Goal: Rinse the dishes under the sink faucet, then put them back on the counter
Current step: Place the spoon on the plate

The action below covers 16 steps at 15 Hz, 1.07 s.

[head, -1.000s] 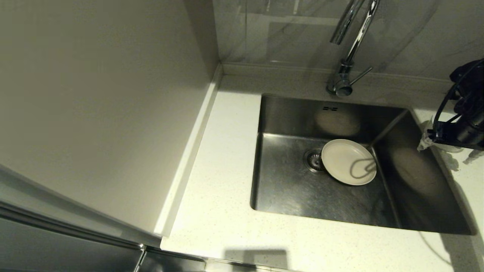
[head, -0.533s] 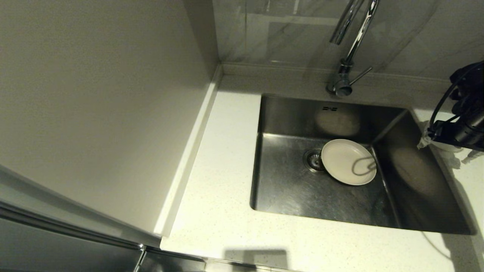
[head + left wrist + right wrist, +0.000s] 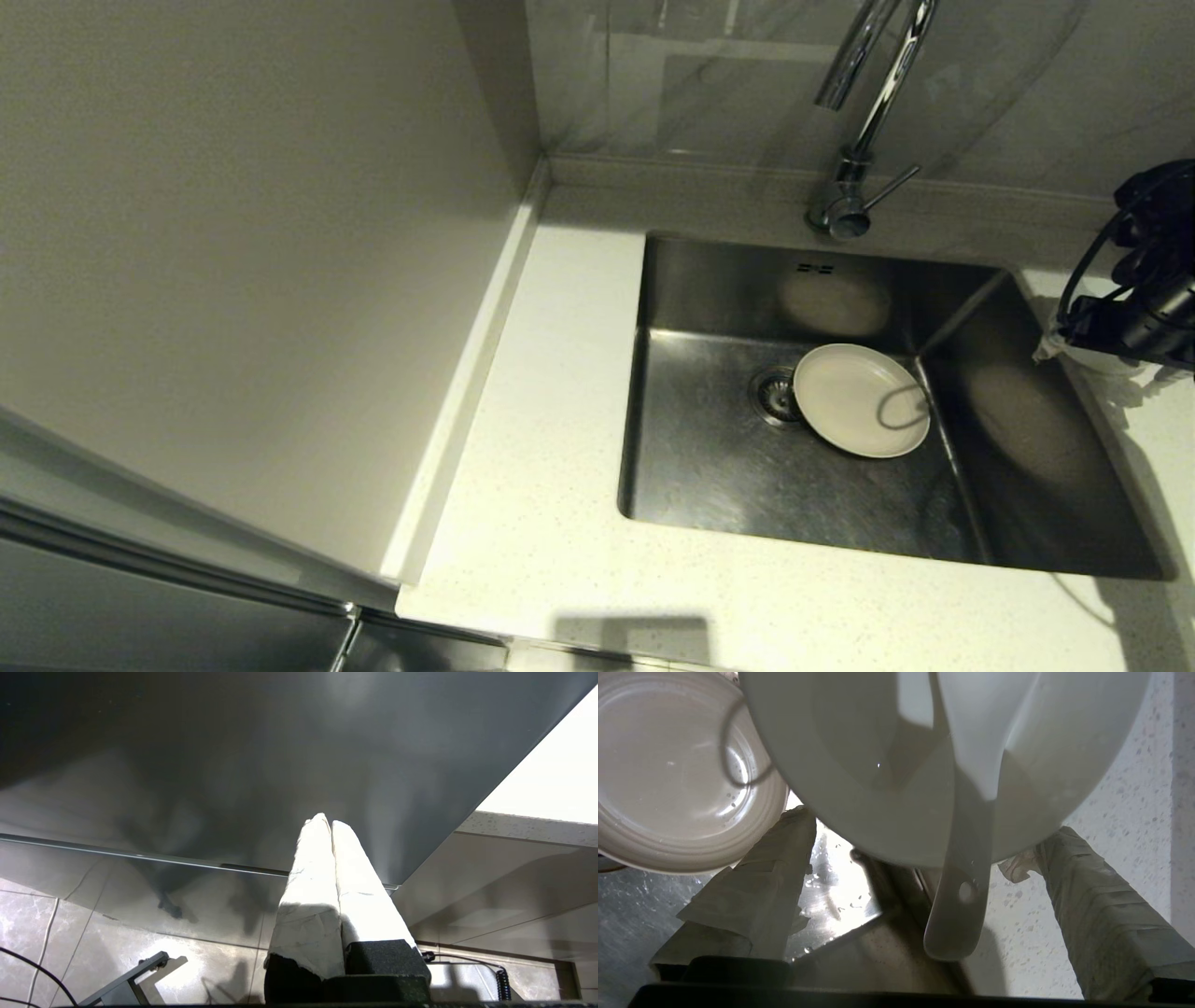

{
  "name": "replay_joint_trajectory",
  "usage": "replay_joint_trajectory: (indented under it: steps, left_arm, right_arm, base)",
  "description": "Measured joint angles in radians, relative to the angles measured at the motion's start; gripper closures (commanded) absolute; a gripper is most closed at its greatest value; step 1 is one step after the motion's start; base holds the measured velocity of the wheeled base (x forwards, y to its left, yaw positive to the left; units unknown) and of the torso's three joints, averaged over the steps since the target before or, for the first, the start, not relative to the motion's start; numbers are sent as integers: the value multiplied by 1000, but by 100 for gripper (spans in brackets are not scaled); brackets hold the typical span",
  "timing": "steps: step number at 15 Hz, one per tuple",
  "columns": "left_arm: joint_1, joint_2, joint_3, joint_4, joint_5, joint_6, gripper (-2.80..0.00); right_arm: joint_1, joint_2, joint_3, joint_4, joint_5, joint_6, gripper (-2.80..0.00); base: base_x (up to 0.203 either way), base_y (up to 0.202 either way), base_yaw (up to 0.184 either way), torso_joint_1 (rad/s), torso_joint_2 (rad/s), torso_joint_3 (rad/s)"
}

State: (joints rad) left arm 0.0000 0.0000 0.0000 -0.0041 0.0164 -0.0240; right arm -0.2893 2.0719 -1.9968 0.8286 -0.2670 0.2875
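**Right arm at the bowl on the sink's right rim, plate waiting in the basin**

The right gripper (image 3: 920, 868) has its taped jaws spread wide either side of the small white round bowl (image 3: 878, 765), which sits on the speckled off-white stone worktop (image 3: 532, 523) at the right edge of the square stainless steel sink (image 3: 709, 467), a white spoon (image 3: 962, 886) lying in it with the handle poking out. I'd judge the bowl is the dish in hand; whether it has been rinsed I cannot tell. Only the wrist view shows the spoon; from the head view the arm hides all but part of the bowl, yet it alone shows the tall chrome gooseneck faucet (image 3: 864, 121). The shallow cream round plate (image 3: 854, 397) lies by the drain. The left gripper (image 3: 329, 858) hangs parked, jaws pressed together.
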Motion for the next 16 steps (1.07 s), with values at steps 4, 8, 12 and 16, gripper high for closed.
replay_joint_trajectory:
  steps: [4, 8, 12, 16]
  left_arm:
    - [0, 0, 0, 0, 0, 0, 0]
    - [0, 0, 0, 0, 0, 0, 0]
    - [0, 0, 0, 0, 0, 0, 0]
    - [0, 0, 0, 0, 0, 0, 0]
  right_arm:
    - [-3, 1, 0, -14, 0, -12, -280]
    - [-2, -1, 0, -18, -1, -23, -280]
    - [-2, -3, -1, -17, -2, -24, 0]
    - [-2, -4, -1, -17, -2, -26, 0]
  base:
    - [0, 0, 0, 0, 0, 0]
    - [0, 0, 0, 0, 0, 0]
    - [0, 0, 0, 0, 0, 0]
    - [0, 0, 0, 0, 0, 0]
